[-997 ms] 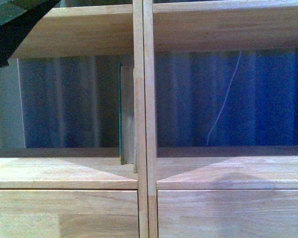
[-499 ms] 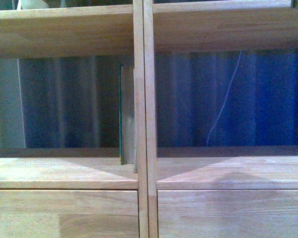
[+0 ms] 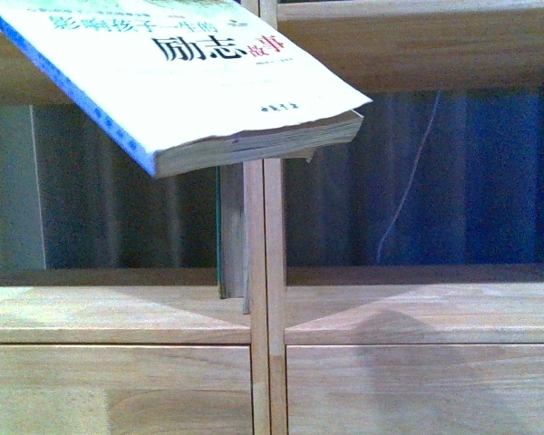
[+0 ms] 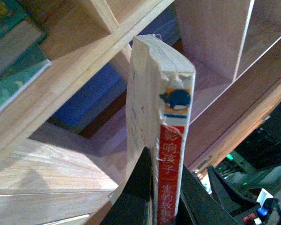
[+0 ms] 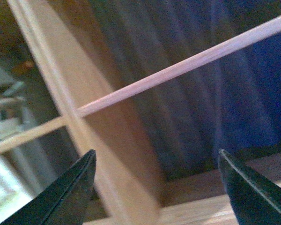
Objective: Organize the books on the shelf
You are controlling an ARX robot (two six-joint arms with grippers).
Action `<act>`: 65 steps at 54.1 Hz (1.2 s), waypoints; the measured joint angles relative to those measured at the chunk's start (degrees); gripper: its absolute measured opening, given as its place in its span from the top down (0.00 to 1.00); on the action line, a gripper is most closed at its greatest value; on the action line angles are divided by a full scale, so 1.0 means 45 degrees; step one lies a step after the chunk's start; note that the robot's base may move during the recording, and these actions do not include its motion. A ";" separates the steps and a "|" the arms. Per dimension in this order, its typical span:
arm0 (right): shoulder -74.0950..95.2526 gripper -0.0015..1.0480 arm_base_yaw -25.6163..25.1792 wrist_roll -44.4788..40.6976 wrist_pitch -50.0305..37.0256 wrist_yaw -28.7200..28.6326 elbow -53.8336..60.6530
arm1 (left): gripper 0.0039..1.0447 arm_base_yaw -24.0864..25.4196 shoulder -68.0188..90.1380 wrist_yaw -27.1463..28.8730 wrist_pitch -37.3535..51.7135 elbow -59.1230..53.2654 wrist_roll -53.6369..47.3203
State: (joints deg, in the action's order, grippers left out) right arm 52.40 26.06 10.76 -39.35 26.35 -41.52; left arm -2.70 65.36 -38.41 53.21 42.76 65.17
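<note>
The thin pale paperback with the illustrated cover and red-and-white spine (image 3: 190,72) hangs in the air in front of the light natural-wood shelf (image 3: 118,313). It is tilted with its cover up, and its corner crosses the central divider, well above the compartment floor. The left pincer (image 4: 165,164) is clenched on its spine end, one finger on each cover. The right pincer (image 5: 155,159) is spread wide and carries nothing. A thicker teal-covered book (image 3: 225,236) stands upright in the left compartment, against the divider. The step in hand looks like shelving the paperback beside it. To do that well, turn the paperback upright before it goes in and keep it clear of the upper board and the divider. Lower its bottom edge onto the board just beside the teal book, slide it back, and let go only once it leans there.
</note>
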 joint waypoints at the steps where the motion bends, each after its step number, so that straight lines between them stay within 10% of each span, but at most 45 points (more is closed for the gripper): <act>1: -0.0029 0.17 -0.0364 -0.0568 -0.0107 -0.0024 0.0146 | 0.94 0.0097 -0.0053 -0.0015 -0.0238 0.0005 -0.0238; 20: 0.0306 0.07 -0.4983 -0.4439 -0.2064 -0.0155 0.1841 | 0.94 0.1642 -0.1491 -0.0559 -0.2662 -0.0005 -0.5984; 49: -0.0442 0.07 -0.6246 -0.3546 -0.1501 0.0053 0.3313 | 0.94 0.7223 -0.5887 -0.5843 -0.0758 -0.4231 -0.8748; 58: -0.2055 0.29 -0.7072 -0.2764 0.4488 -0.6207 0.3094 | 0.94 0.8374 -0.5872 -0.6203 0.0311 -0.5309 -0.8811; 65: -0.2880 0.50 -0.6897 -0.2603 0.4809 -0.6946 0.4401 | 0.94 0.8616 -0.5474 -0.5960 0.0622 -0.5615 -0.9282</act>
State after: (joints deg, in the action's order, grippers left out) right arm 39.44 -4.97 -0.95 -17.72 -4.91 -21.71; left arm 36.07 40.73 -65.23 56.01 17.50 23.40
